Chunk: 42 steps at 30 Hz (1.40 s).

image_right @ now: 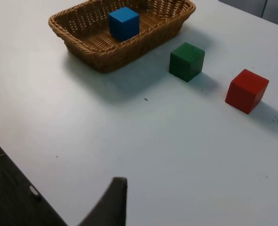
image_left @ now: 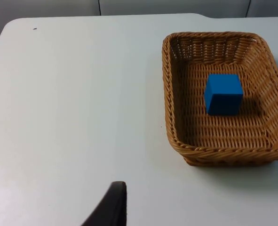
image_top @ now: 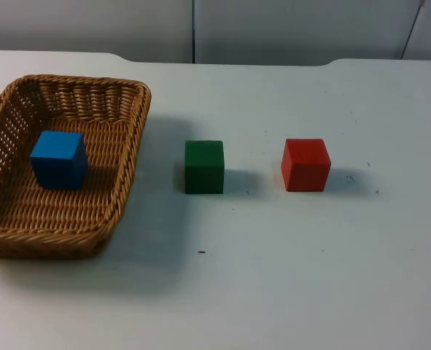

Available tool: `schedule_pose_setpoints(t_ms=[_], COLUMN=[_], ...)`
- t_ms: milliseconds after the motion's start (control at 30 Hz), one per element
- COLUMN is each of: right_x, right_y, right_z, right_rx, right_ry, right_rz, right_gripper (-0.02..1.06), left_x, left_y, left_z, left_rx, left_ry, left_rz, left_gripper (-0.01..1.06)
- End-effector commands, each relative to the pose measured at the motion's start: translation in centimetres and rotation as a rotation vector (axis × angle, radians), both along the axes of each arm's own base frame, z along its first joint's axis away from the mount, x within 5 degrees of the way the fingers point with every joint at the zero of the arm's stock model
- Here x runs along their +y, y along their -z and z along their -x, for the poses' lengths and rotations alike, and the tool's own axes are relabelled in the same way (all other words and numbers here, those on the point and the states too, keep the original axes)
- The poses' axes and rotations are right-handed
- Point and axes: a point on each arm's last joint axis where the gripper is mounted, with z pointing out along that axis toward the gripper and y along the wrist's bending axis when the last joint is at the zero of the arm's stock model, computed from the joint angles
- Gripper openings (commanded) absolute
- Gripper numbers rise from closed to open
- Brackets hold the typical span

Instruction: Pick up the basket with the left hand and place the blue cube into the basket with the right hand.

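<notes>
1. Top view: wicker basket [image_top: 62, 166] sits on the white table [image_top: 288, 292] at 9 o'clock of the frame, blue cube [image_top: 58, 160] already inside it, on the basket floor near the middle. Green cube [image_top: 204, 166] is just beside the basket's rim at its 3 o'clock, red cube [image_top: 305, 165] further out the same way, apart from the green one. Grey partition wall [image_top: 200, 29] is at 12.

2. Left wrist view: basket [image_left: 223, 96] with blue cube [image_left: 223, 94] inside, cube standing flat, clear of all four walls. One black fingertip of the left gripper [image_left: 111, 207] hangs over bare table [image_left: 73, 103], well apart from the basket. Can't tell if its pincer is wide or narrow.

3. Right wrist view: basket [image_right: 122, 33], blue cube [image_right: 124, 23], green cube [image_right: 186, 61], red cube [image_right: 246, 90] in a row. Right gripper [image_right: 111, 205] fingertip is near the table's front edge, far from all cubes. Pincer state: can't tell.

4. Handling, my guess: the basket looks light and stiff with a slightly springy weave; pinch the braided rim on a long side. The cube looks light, rigid and smooth-faced; grip opposite flat faces.

5. The top view gives the cube spacing; the right wrist view adds the dark floor beyond the table edge; the left wrist view gives the best look inside the basket.
</notes>
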Motion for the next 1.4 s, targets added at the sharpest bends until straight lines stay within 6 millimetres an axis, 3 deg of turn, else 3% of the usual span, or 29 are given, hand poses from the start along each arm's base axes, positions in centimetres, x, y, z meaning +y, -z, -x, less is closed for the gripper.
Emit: schedule_pose_setpoints(t_ms=[0,1033,1367], right_x=[0.02,0.02,-0.02], right_y=[-0.04,-0.04,-0.04], right_z=[-0.03,-0.01,0.47], right_rx=[-0.015,-0.015,-0.015], right_ry=[-0.007,0.01,0.417], right_rz=[-0.005,-0.005,-0.002], right_gripper=[1.05,1.05,1.05], left_x=[-0.04,-0.04,-0.04], left_y=[0.05,0.05,0.05], left_z=[0.04,0.04,0.04], left_rx=[-0.005,-0.005,-0.005], left_ry=[0.0,0.0,0.0], left_rz=[0.004,0.004,0.004], left_gripper=[1.03,1.03,1.03])
